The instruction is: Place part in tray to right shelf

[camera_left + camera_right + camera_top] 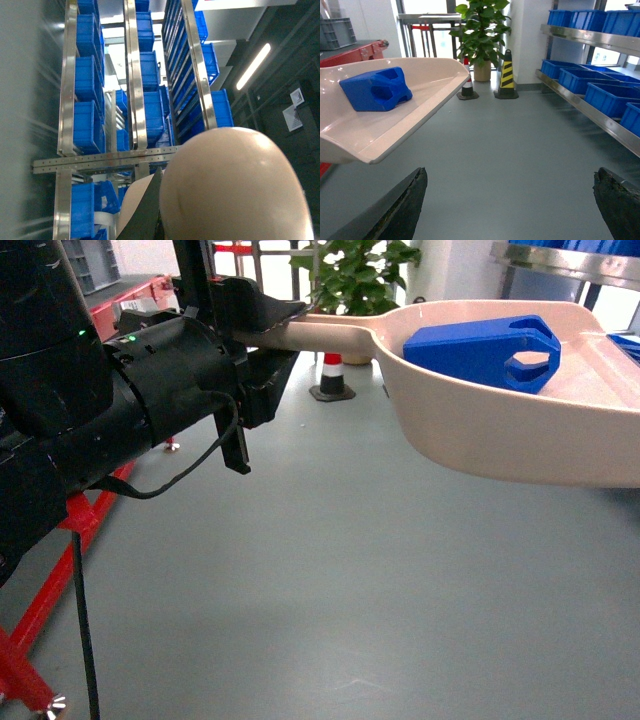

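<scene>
One part (485, 348) rides in the tray (500, 440) — left gripper (262, 320) jaws pinching its handle level — right gripper (510, 210) jaws spread, idle.

Part: small solid blue plastic block (487, 350) with hexagonal hole, lying in the tray pan.
Tray: pale beige-pink plastic dustpan-shaped scoop (520, 430), held level by its handle in the left claw (262, 325).
Shelf: stainless-steel rack (592, 107), right of the open right claw (510, 210).
</scene>
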Robot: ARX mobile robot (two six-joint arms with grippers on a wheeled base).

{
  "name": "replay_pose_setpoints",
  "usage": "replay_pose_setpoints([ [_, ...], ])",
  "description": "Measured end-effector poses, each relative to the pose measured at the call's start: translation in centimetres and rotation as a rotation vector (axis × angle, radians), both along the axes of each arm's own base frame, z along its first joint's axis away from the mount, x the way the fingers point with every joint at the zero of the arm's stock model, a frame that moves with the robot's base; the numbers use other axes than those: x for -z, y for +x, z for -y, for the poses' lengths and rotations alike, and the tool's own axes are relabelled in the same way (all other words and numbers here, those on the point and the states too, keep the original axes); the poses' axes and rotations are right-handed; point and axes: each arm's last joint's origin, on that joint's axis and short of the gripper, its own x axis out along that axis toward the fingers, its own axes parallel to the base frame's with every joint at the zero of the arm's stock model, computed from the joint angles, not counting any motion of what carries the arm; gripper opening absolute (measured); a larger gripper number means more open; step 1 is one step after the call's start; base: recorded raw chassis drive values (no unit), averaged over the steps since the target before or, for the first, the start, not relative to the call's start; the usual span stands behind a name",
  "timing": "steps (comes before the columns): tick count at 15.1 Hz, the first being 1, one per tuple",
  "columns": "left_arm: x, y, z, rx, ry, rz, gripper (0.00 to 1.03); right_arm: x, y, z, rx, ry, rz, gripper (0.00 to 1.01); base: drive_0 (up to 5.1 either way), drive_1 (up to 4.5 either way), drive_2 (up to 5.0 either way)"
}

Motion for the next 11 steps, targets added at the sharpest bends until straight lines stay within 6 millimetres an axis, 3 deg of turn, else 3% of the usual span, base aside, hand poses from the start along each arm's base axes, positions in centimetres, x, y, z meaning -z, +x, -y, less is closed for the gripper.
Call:
replay_pose_setpoints([
  [11,0.00,0.05,-0.14,-0.005,0.000,0.000,0.17,0.00,0.00,0.00,0.000,0.000,0.000,0.98,-1.6,-1.59,-1.6],
])
